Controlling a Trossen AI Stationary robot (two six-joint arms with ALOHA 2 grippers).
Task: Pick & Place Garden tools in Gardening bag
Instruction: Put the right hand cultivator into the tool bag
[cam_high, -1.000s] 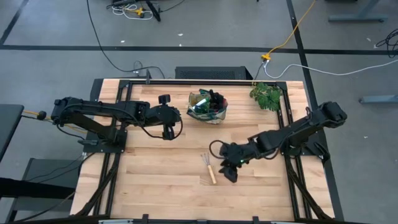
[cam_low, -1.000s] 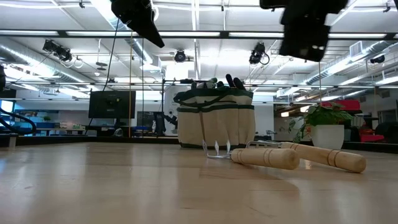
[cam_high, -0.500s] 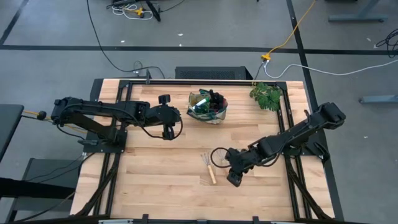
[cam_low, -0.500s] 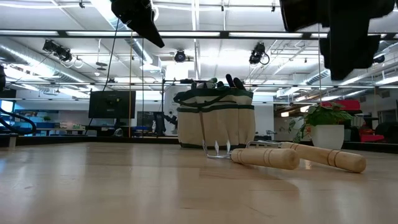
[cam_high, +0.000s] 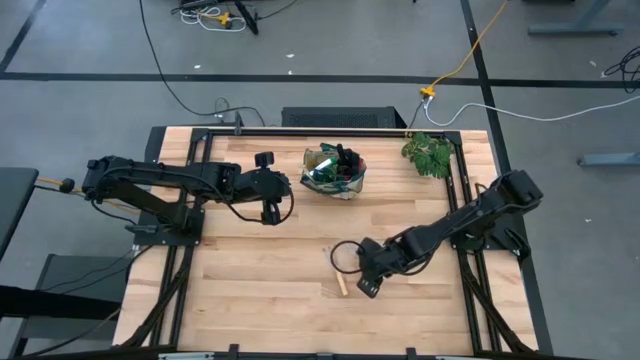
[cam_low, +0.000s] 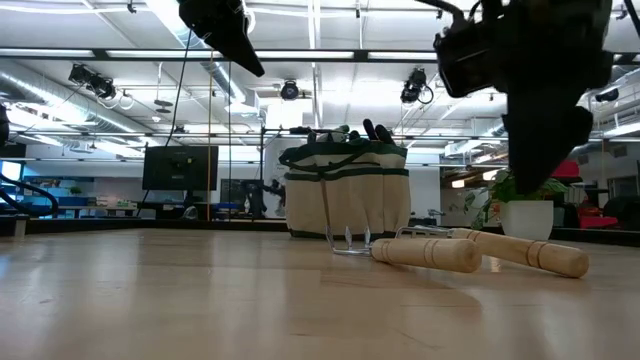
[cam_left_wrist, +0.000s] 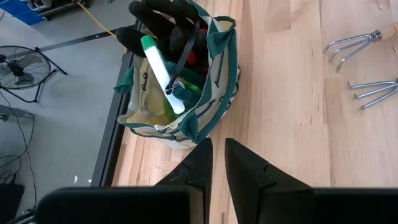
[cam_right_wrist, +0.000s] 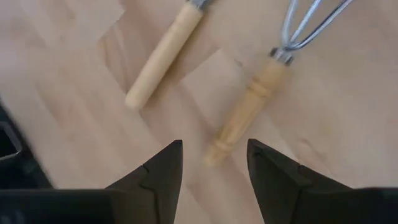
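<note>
- The right gripper (cam_high: 366, 286) hangs over the front middle of the wooden desk (cam_high: 250, 290), its fingers (cam_right_wrist: 155, 171) spread apart and grasping nothing.
- Right wrist view: two wooden-handled mini rakes (cam_right_wrist: 249, 109) lie side by side on the desk just ahead of the spread fingers, apart from each other, neither one touched.
- Low view: the same rakes (cam_low: 425, 252) rest flat on the desk in front of the gardening bag (cam_low: 347, 195), metal tines pointing toward the bag.
- The gardening bag (cam_high: 334, 172) stands upright at the rear middle of the desk, well apart from the rakes.
- Left wrist view: the bag (cam_left_wrist: 211, 93) carries the green spray bottle with its white trigger (cam_left_wrist: 163, 74) and dark gloves (cam_left_wrist: 165, 15) poking above the rim.
- The left gripper (cam_high: 270, 210) hovers just beside the bag, on its left; its fingers (cam_left_wrist: 199, 165) are nearly together with only a thin gap, grasping nothing.
- A leafy green plant (cam_high: 428, 153) sits at the rear right corner of the desk.
</note>
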